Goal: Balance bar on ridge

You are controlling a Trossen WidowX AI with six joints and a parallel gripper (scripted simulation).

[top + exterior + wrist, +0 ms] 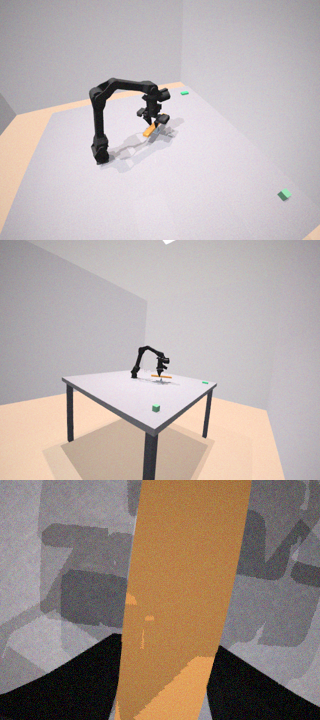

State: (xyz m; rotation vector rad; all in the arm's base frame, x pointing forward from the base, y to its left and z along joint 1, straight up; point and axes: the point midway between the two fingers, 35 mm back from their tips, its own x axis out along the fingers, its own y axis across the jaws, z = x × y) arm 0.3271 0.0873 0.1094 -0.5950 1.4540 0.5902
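The orange bar (148, 131) (166, 376) (182, 580) is held off the table, close to level, with a slight tilt in the exterior view. My gripper (153, 125) (159, 376) (165, 650) is shut on the bar near its middle, one finger on each side of it. The small blue-grey ridge (156, 131) (161, 380) stands on the table directly below the bar, its top at or just under the bar's underside. Whether they touch cannot be told. In the wrist view the bar hides the ridge.
A green cube (284, 194) (155, 408) lies near one table corner, far from the arm. A flat green block (184, 93) (205, 382) lies near the table's far edge, beyond the bar. The arm's shadows fall around the ridge.
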